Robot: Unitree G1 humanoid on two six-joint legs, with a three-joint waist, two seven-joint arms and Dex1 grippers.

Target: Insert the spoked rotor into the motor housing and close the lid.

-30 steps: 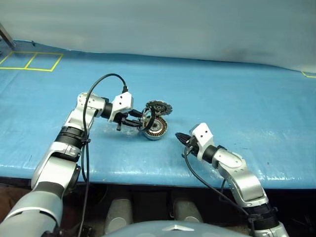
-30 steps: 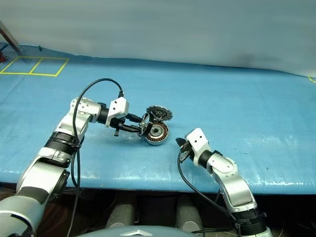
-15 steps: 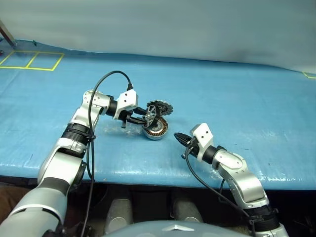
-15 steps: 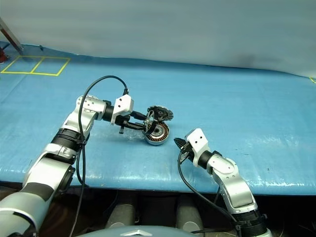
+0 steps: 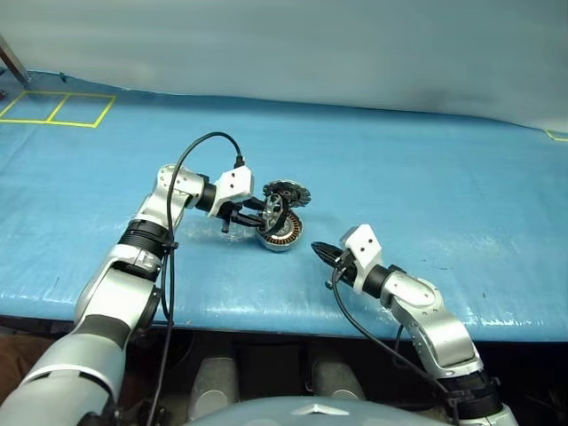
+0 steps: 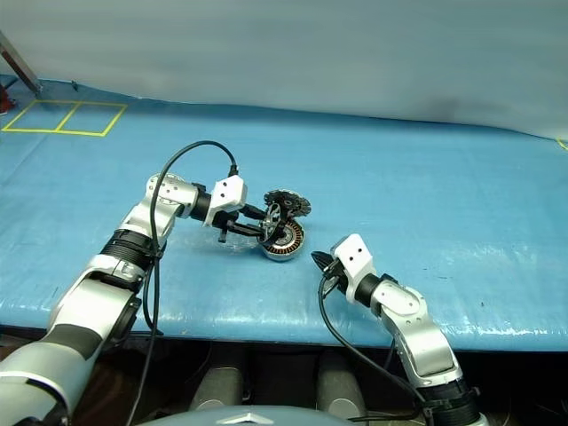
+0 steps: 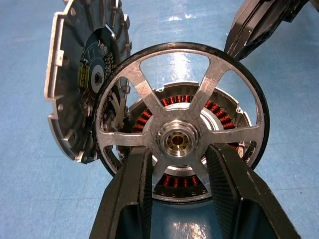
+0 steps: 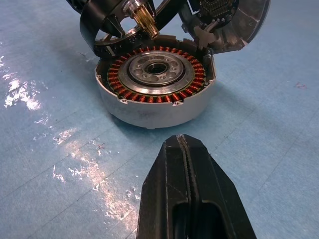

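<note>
The motor housing (image 5: 284, 234) sits on the blue mat with its copper windings (image 8: 149, 94) facing up. My left gripper (image 5: 264, 213) is shut on the spoked rotor (image 7: 177, 140). It holds the rotor by the hub, on edge, just over the housing's left rim. Through the rotor's gaps I see the housing's windings (image 7: 172, 180). The lid (image 5: 287, 192) leans tilted against the housing's far side, with its finned dark face (image 7: 82, 84) toward the rotor. My right gripper (image 8: 182, 144) is shut and empty, and hovers a short way to the housing's front right.
The blue mat (image 5: 426, 177) spreads wide to all sides, and its front edge runs just below my right forearm. Yellow taped squares (image 5: 55, 108) mark the far left corner. A black cable (image 5: 200, 146) loops above my left wrist.
My left arm has drawn in and carried the rotor slightly to the right, from beside the housing to over its rim. The right gripper has kept still.
</note>
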